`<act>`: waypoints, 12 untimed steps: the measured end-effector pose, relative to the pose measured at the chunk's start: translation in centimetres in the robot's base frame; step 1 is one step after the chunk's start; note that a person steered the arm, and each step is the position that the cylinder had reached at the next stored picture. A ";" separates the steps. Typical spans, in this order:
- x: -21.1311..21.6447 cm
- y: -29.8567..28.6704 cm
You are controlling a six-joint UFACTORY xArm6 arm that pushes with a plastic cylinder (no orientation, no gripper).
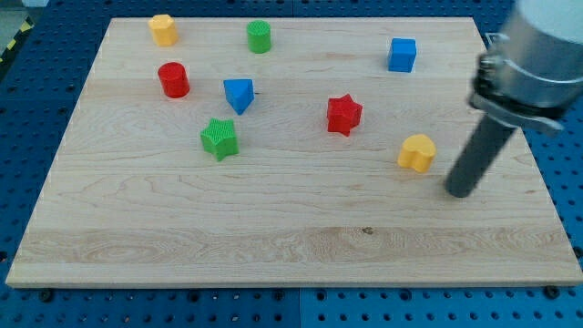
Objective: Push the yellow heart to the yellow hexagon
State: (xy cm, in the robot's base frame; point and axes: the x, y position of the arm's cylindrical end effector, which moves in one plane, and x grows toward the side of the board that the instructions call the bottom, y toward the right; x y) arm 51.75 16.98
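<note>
My tip point(458, 191) right of yellow heart point(417, 152)

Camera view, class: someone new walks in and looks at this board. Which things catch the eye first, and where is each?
The dark rod with my tip stands out at the view's right, just right of the yellow heart and apart from it. The yellow hexagon sits far off at the top left. Between them lie a red star near the middle and a green star further left.
</note>
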 end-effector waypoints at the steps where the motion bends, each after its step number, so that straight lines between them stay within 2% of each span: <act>1: -0.4 -2.1; 4: -5.4 -2.2; 6: -6.5 1.9; 7: -9.6 1.8; 12: -8.3 1.1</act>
State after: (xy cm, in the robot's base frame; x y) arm 43.44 18.11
